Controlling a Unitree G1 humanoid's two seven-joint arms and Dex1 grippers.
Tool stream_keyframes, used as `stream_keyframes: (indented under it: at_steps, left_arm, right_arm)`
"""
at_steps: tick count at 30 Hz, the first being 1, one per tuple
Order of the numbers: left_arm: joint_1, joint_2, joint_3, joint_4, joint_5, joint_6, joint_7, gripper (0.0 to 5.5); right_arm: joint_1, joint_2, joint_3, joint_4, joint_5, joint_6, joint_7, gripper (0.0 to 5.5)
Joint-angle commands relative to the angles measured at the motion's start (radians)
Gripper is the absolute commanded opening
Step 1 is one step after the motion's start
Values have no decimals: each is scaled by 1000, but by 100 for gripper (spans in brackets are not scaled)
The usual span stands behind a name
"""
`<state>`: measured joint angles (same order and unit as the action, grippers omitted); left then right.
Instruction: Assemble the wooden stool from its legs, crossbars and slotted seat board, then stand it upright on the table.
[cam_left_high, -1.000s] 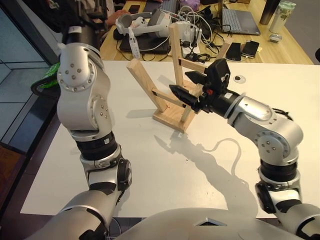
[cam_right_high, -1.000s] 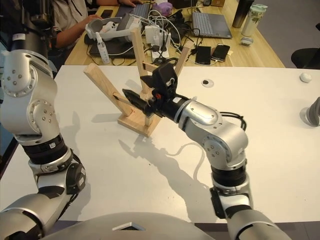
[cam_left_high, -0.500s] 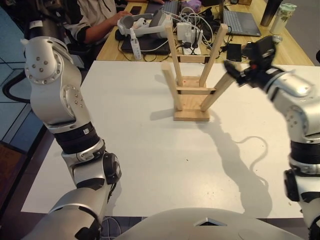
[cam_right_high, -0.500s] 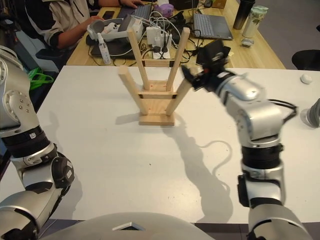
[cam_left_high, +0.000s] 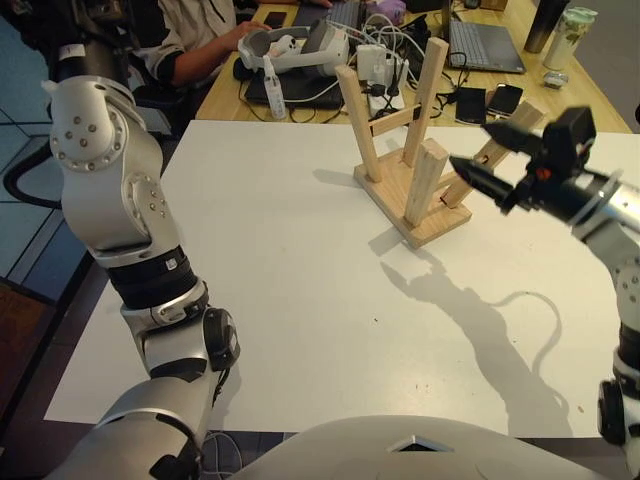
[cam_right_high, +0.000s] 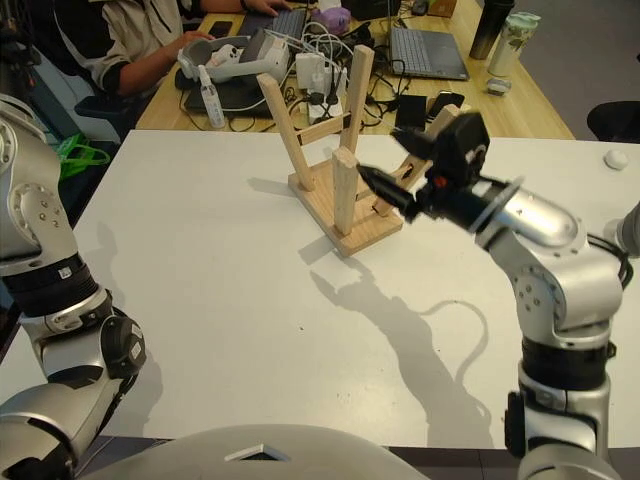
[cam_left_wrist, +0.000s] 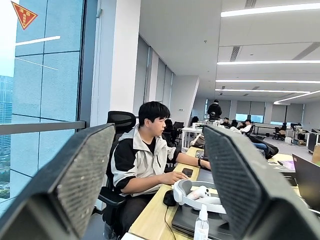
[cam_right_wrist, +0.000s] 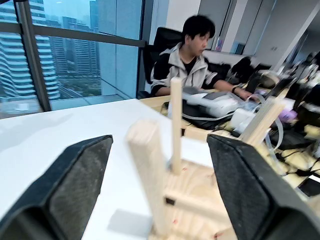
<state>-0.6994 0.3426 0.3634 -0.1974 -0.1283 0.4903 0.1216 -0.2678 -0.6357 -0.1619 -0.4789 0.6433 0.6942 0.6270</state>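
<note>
— How's the right gripper (cam_left_high: 474, 147)?
— Spread wide, clamping nothing. Just ahead of its fingers, the pale wooden stool (cam_left_high: 392, 190) sits upturned, legs up, on the white tabletop (cam_left_high: 300, 300).
— And the left gripper (cam_left_wrist: 157, 132)?
— Agape too, empty.

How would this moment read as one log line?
stool: upside down, seat board on table, legs up | right gripper: open, at the legs | left gripper: open, empty | task: not yet upright

Upturned stool (cam_left_high: 425, 182) legs stand just before your right end effector (cam_left_high: 472, 144); free table (cam_left_high: 300, 300) spreads left of them and toward you; leg gaps seem narrow.
</note>
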Motion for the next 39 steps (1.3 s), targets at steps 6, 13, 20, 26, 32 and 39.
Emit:
stream_keyframes:
  at_steps: [6,13,20,26,32,39]
  left_arm:
    - [-13,-29,-33,-16,-7,35,13,326]
    - [-29,-63,-62,-13,-10,50,17,326]
    - [200,-142,-151,-173,-32,174,-17,326]
    - [470,-199,-261,-313,-23,239,-38,326]
    - [448,-221,-261,-315,-12,245,-28,326]
    - [439,-217,-249,-305,-5,240,-31,326]
  right_arm:
    - [130,190,187,112,-184,-66,-182,348]
    - [69,377,251,360,-324,-186,-310,317]
    - [34,451,237,442,-314,-248,-288,193]
    - [45,483,161,392,-218,-165,-285,132]
    - [1,600,-48,331,53,62,-436,131]
    - [-48,705,-304,340,458,242,-770,118]
